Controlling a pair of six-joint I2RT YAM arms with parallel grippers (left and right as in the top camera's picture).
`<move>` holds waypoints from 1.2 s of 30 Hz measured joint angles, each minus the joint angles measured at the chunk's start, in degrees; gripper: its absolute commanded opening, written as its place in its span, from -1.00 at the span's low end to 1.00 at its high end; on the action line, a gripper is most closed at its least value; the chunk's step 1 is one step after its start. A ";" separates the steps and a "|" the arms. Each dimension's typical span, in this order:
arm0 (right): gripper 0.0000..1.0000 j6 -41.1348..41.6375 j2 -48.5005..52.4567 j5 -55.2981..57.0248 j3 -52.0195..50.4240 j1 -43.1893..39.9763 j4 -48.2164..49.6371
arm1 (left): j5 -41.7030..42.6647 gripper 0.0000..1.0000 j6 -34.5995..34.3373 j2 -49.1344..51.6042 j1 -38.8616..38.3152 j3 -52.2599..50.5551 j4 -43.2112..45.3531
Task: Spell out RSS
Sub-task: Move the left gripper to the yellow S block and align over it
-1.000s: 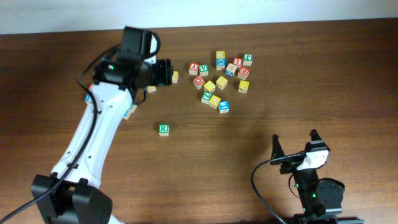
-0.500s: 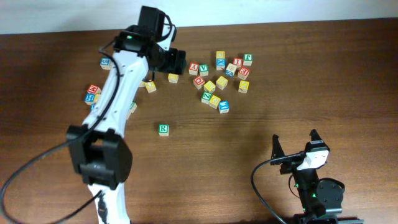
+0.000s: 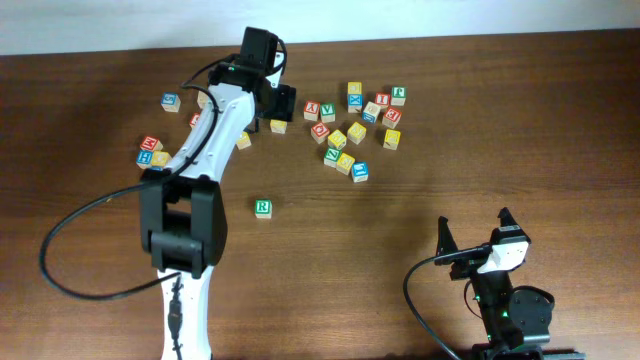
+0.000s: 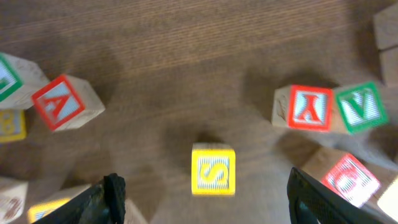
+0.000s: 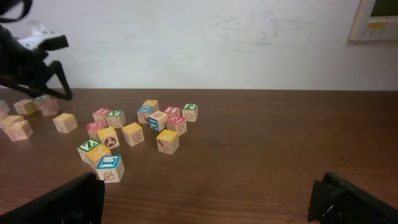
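**Yellow S cube being framed for a pick by the left end effector**

A yellow-faced wooden S cube (image 4: 213, 169) is being framed between the two dark fingers (image 4: 111, 198) of the left end effector (image 3: 282, 104), at the far side of the dark wooden surface (image 3: 420, 210). The jaws are being held wide apart, and neither finger is touching the cube. The green-and-white wooden R cube (image 3: 262, 207) is lying alone, nearer the robot and well apart from the scattered pile.

For a clean grasp, the jaws are best being lowered straight down with the cube kept centred, so that both fingers meet opposite flat sides together. The cube is sitting nearly square to the fingers in the left wrist view, so little twisting is judged to be needed.

Room is being limited on both sides. A red-faced wooden A cube (image 4: 59, 102) is lying to one side, with a red-faced Y cube (image 4: 308, 107) and a green-faced V cube (image 4: 360, 107) touching each other on the other. Another red-faced cube (image 4: 351, 177) is lying just beside one finger, and a partly hidden cube (image 4: 50, 208) is lying close to the other; either is likely to be nudged if the descent is off-centre.

A second S is not being made out among the yellow cubes of the pile (image 3: 356, 132); their letters are too small to read. The right end effector (image 3: 473, 222) is being held fully open and empty near the robot's base, well apart from every cube.
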 measured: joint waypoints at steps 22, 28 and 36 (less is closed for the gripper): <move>0.97 0.07 0.00 0.02 0.00 0.00 0.00 | 2.19 0.60 34.16 2.99 0.00 0.02 0.35; 0.97 0.04 0.00 0.02 0.00 0.00 0.00 | 4.39 0.70 37.11 5.22 0.00 0.02 -1.25; 0.97 0.02 0.00 0.02 0.00 0.00 0.00 | 8.26 0.35 38.58 5.31 0.00 0.02 -0.92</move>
